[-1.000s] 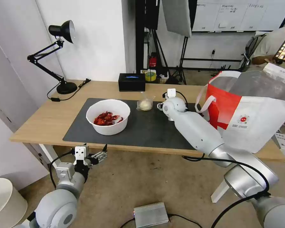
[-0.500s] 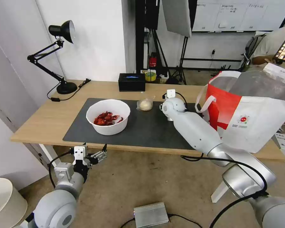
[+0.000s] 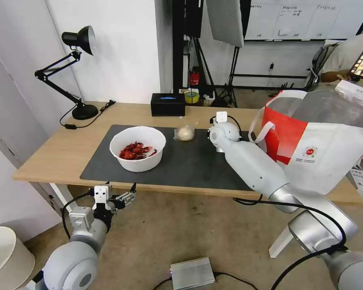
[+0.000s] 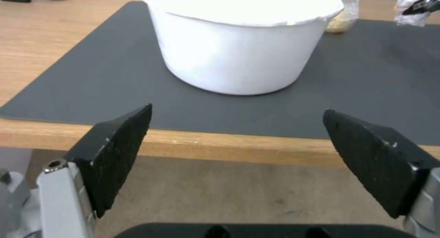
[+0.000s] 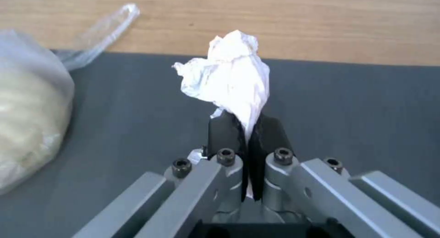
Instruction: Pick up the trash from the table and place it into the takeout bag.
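A crumpled white tissue is pinched between the closed black fingertips of the right gripper, above the far right part of the large dark grey mat that covers the long light-wood table. The tissue is bunched into a rough, creased plume that stands out past the fingertips, its long axis in line with the gripper. Just to its left on the mat lies a small clear plastic bag with a soft whitish lump, its thin twisted neck trailing toward the table's far edge. Farther left, a smooth white round bowl of red crayfish shells sits upright on the mat. To the right, a large boxy white-and-red takeout bag with a silver foil lining and white strap handles stands open on the table's right end, close beside the white right forearm. A black rectangular box rests near the far edge, and a black jointed desk lamp stands at the far left corner. The left gripper is held low before the table's near edge, its textured black pads spread wide apart and holding nothing, with the bowl directly ahead.
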